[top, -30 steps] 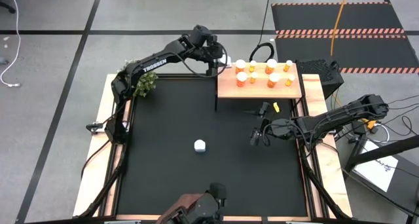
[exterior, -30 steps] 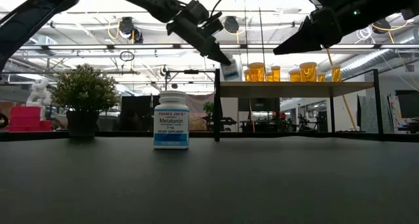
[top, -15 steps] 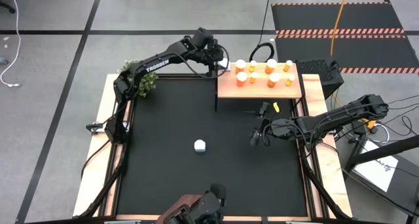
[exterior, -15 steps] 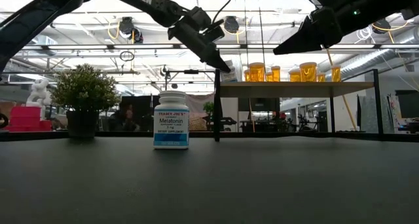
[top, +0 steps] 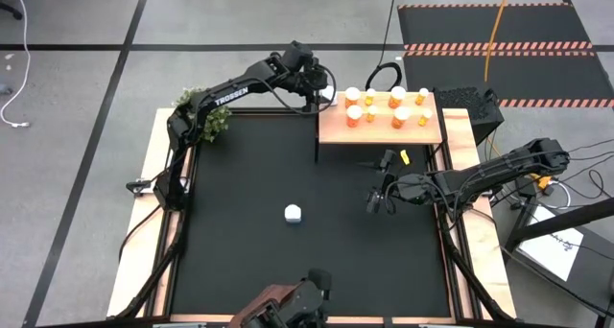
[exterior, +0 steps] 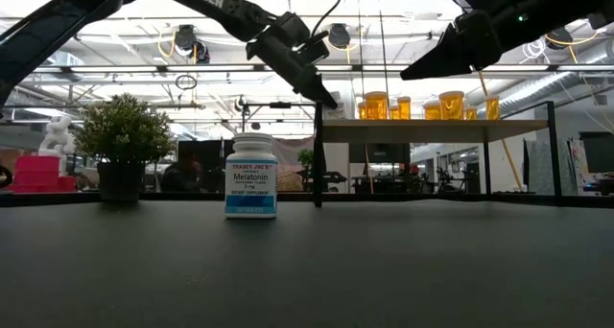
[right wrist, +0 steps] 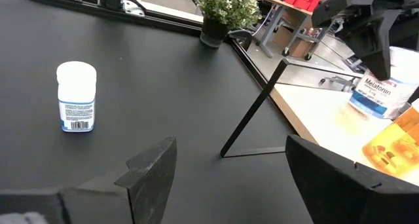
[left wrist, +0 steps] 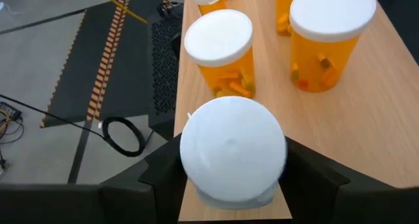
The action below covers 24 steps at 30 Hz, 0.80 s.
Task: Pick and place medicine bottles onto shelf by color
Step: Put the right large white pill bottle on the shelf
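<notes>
The left tool (top: 324, 90) is up at the far-left corner of the shelf (top: 380, 129), its two fingers (left wrist: 313, 175) flanking a white bottle (left wrist: 232, 150) that stands on the shelf's corner; the wrist view looks down on the bottle's round white cap with a dark finger on either side, and whether they still press the bottle or have let go cannot be told. From the right wrist view the same bottle (right wrist: 382, 92) sits on the pale wood under the left tool, its bluish label facing out. Beside it on the shelf stand the orange bottles (top: 397, 99) with white caps, in two rows; in the left wrist view the nearest orange bottle (left wrist: 220, 52) is just beyond the white one, with a wider one (left wrist: 330, 34) beside it. A second white bottle (top: 294, 213) stands upright alone on the black tabletop (top: 249, 194), well apart from the shelf and from both arms; in the low view its label (exterior: 250, 185) faces the camera. The right tool (top: 374, 199) hangs above the tabletop in front of the shelf, jaws wide open and empty, with the lone white bottle (right wrist: 76, 96) off to one side ahead of it. A green potted plant (top: 207, 119) stands at the tabletop's far-left corner.
</notes>
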Each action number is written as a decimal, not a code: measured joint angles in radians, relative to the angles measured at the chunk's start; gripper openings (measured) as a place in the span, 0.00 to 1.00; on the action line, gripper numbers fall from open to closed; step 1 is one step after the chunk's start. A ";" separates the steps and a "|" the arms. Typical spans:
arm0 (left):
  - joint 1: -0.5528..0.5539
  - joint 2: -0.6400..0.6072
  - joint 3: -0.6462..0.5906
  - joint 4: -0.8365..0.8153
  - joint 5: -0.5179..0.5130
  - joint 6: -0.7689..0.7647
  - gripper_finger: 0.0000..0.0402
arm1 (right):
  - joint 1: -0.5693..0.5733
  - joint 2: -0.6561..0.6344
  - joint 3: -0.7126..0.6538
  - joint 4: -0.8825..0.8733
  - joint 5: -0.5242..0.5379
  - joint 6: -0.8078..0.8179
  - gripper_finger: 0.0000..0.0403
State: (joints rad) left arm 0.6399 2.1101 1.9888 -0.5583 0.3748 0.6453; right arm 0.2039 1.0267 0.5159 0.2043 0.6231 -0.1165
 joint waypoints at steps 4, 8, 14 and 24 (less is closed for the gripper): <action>0.000 0.000 0.000 0.003 0.000 0.000 0.57 | 0.000 0.000 0.000 0.000 0.000 0.000 0.69; 0.000 0.000 0.000 0.003 0.000 0.002 0.57 | 0.000 0.000 0.000 0.000 0.000 0.000 0.69; 0.000 0.000 0.000 0.014 0.000 0.033 0.54 | 0.000 0.000 0.000 0.000 0.000 0.000 0.69; -0.001 0.000 0.000 0.014 0.002 0.056 0.59 | 0.000 0.000 0.000 -0.008 0.000 0.000 0.69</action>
State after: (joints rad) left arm 0.6392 2.1101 1.9888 -0.5446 0.3763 0.7013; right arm 0.2039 1.0267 0.5159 0.1967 0.6231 -0.1166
